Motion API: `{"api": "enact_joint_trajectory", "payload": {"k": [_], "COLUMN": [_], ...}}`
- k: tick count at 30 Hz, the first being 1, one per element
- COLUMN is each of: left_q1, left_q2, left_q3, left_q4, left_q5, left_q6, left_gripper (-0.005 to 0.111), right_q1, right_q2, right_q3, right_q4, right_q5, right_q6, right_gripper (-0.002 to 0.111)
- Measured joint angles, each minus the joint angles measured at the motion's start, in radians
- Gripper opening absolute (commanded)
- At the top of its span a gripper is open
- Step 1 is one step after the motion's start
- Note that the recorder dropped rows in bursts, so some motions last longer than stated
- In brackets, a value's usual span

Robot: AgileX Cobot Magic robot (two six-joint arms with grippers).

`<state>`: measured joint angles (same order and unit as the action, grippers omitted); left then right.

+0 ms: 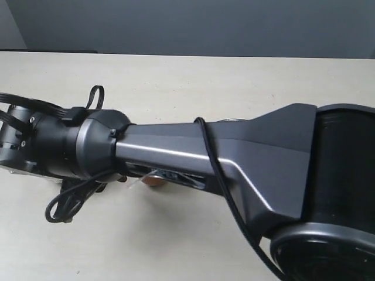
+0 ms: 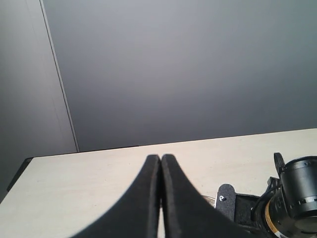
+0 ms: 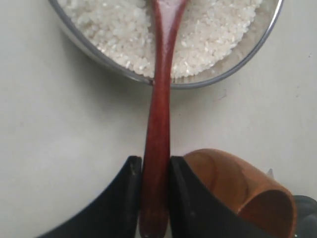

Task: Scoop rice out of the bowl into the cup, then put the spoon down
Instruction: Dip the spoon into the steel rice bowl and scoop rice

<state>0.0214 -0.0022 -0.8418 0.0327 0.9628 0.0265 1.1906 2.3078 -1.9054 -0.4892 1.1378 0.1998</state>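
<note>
Idling w/ jaws pressed together, holding nothing, left gripper (image 2: 161,163) hangs above table (image 2: 99,183). Right gripper (image 3: 155,166) clamps spoon (image 3: 161,99) by handle; tip crosses bowl (image 3: 237,67) rim into rice (image 3: 114,29). Cup (image 3: 233,183) just beside gripper, no rice seen inside. Prob. scooping stage; transfer & set-down not yet done.

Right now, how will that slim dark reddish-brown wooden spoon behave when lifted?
Probably stiff: the slim dark reddish-brown wooden spoon runs straight from the right gripper to the fine white rice. Its glossy handle, pinched near the end, may pivot or slip.
</note>
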Motion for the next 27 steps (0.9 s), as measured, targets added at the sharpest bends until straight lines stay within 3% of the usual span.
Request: {"api": "enact_joint_trajectory", "payload": {"k": [8, 27], "left_q1": [0.0, 0.0], "left_q2": [0.0, 0.0], "left_q3": [0.0, 0.0], "left_q4": [0.0, 0.0], "left_q5": [0.0, 0.0], "left_q6": [0.0, 0.002], "left_gripper": [0.0, 0.0], "right_q1": [-0.002, -0.14], "right_q2": [-0.036, -0.183], "right_q3": [0.0, 0.0], "right_q4": [0.014, 0.265], "right_q5": [-0.009, 0.047], "right_q6": [0.04, -0.004], "right_gripper": [-0.001, -0.001]}}
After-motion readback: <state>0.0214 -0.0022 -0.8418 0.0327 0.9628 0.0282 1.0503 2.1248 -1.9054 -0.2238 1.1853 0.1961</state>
